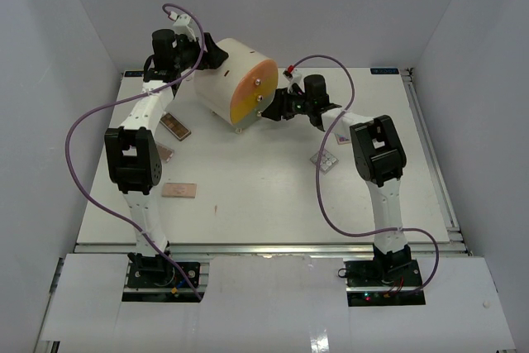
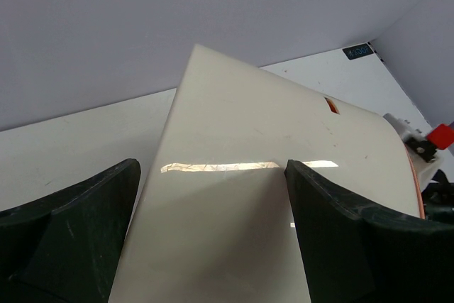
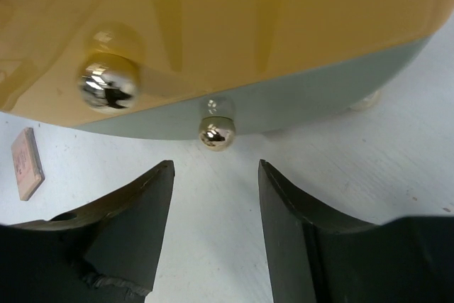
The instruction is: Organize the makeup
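Observation:
The makeup lies loose on the white table: a flat pinkish-tan palette (image 1: 179,191), a second one (image 1: 175,126) by the left arm, a small tan piece (image 1: 164,153) and a small square palette (image 1: 328,159). The pinkish-tan palette (image 3: 27,163) also shows in the right wrist view. My left gripper (image 1: 208,54) (image 2: 213,168) is open, with its black fingers (image 2: 78,232) spread over the top of the cream drawer unit (image 2: 269,125). My right gripper (image 1: 273,107) (image 3: 216,168) is open just short of a small gold knob (image 3: 216,135). Nothing is between its jaws.
The cream cylindrical drawer unit (image 1: 235,80) lies on its side at the back, its orange-yellow front (image 1: 252,93) facing the right arm. Two more gold knobs sit higher on that front. White walls enclose the table, and purple cables loop off both arms.

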Robot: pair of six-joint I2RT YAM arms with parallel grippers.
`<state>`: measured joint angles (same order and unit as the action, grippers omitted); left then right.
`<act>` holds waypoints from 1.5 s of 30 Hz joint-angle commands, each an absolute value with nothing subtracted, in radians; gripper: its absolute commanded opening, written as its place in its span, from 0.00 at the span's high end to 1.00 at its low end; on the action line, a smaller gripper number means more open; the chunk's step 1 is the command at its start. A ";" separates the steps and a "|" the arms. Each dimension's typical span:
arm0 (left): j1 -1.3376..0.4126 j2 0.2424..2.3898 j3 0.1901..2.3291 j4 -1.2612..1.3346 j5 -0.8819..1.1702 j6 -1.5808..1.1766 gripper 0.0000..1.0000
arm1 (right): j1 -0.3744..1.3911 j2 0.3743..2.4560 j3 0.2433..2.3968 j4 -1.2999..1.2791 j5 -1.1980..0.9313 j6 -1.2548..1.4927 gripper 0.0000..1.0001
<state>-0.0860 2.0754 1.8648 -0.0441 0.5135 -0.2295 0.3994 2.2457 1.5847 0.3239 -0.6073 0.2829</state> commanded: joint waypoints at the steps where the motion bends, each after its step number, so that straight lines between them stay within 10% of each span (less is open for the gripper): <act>1: -0.101 2.080 1.821 -0.179 0.563 -0.223 0.06 | 0.399 2.281 1.645 0.387 -0.644 0.357 0.40; 26: -0.101 2.045 1.776 -0.158 0.586 -0.240 0.06 | 0.401 2.402 1.753 0.416 -0.685 0.600 0.42; 45: -0.101 2.046 1.771 -0.146 0.588 -0.270 0.06 | 0.401 2.392 1.723 0.447 -0.724 0.681 0.66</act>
